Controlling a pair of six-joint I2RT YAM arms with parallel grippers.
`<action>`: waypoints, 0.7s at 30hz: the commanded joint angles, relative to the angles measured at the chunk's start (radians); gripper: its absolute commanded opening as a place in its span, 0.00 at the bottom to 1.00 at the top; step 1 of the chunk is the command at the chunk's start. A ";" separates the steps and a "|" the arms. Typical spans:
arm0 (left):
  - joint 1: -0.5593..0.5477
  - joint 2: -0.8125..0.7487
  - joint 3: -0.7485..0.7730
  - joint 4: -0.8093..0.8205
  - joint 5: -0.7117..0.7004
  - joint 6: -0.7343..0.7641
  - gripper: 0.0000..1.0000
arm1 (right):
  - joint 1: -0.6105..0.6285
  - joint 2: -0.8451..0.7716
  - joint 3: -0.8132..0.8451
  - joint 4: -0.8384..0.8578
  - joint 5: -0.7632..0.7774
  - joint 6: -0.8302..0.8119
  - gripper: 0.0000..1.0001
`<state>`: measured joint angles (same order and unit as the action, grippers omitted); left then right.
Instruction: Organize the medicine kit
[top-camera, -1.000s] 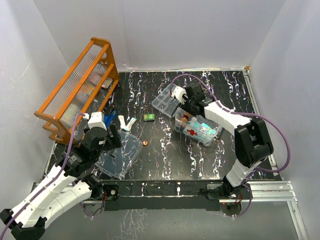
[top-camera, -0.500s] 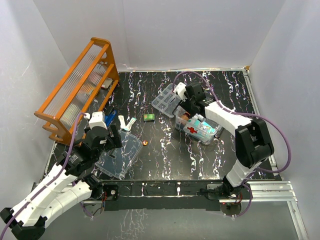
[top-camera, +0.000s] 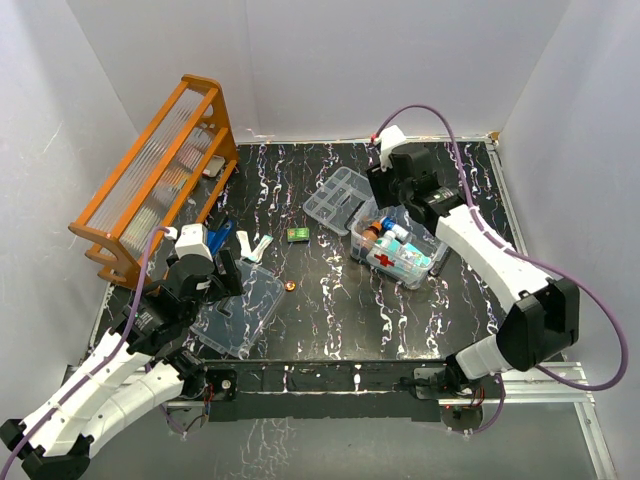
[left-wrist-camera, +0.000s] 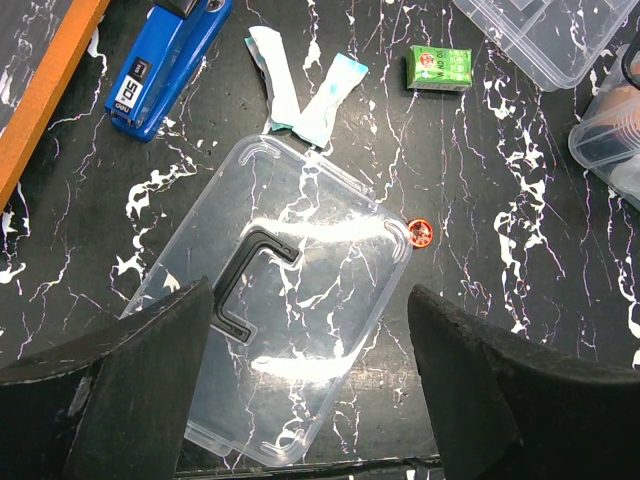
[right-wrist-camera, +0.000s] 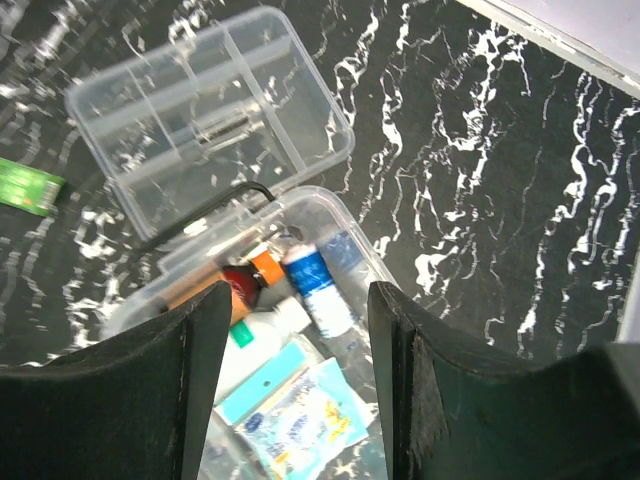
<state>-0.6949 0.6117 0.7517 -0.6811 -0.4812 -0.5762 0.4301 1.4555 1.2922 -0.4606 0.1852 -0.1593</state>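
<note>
The clear kit box (top-camera: 432, 262) sits right of centre with small bottles (right-wrist-camera: 318, 290) and packets (right-wrist-camera: 300, 420) inside; it also shows in the right wrist view (right-wrist-camera: 352, 228). The clear compartmented tray (top-camera: 336, 199) lies just behind it, seen too in the right wrist view (right-wrist-camera: 205, 110). The clear lid with dark handle (top-camera: 238, 305) lies flat at the front left, under the left wrist camera (left-wrist-camera: 330, 330). My left gripper (top-camera: 222, 283) hovers open above the lid (left-wrist-camera: 305, 400). My right gripper (top-camera: 390, 200) is open and empty above the box (right-wrist-camera: 300, 385).
An orange wooden rack (top-camera: 155, 180) stands at the far left. A blue stapler (left-wrist-camera: 165, 62), two white packets (left-wrist-camera: 305, 95), a small green box (left-wrist-camera: 438, 68) and a tiny red cap (left-wrist-camera: 420, 233) lie on the black marbled table between lid and tray.
My right arm has lifted up and back from the box and tray toward the far side, gripper empty. The left arm has hardly moved.
</note>
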 joint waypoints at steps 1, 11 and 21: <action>0.005 -0.007 0.005 -0.001 -0.005 0.002 0.78 | 0.003 -0.055 0.077 -0.023 -0.067 0.192 0.56; 0.004 0.000 0.007 -0.006 -0.014 -0.003 0.78 | 0.122 0.018 0.165 -0.069 -0.111 0.297 0.59; 0.005 -0.021 0.006 -0.016 -0.050 -0.013 0.78 | 0.378 0.274 0.315 -0.065 0.085 0.468 0.59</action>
<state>-0.6949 0.6086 0.7517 -0.6827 -0.4927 -0.5831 0.7570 1.6661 1.5185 -0.5495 0.1844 0.1913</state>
